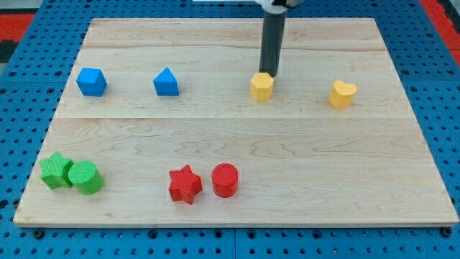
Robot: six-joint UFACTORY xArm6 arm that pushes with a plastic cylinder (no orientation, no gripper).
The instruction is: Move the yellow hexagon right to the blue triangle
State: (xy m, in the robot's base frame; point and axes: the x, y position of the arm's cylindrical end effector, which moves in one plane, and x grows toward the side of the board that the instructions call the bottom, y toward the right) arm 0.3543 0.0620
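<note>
The yellow hexagon (261, 87) lies right of the board's centre in the upper half. The blue triangle (166, 83) lies well to its left, at about the same height. My tip (268, 74) sits at the hexagon's top right edge, touching or almost touching it. The rod rises straight up to the view's top.
A blue cube-like block (92, 81) lies at the far left. A yellow heart (343, 93) lies at the right. A green star (55, 170) and green cylinder (86, 177) sit at bottom left. A red star (185, 184) and red cylinder (225, 180) sit at bottom centre. The wooden board (287, 158) rests on blue pegboard.
</note>
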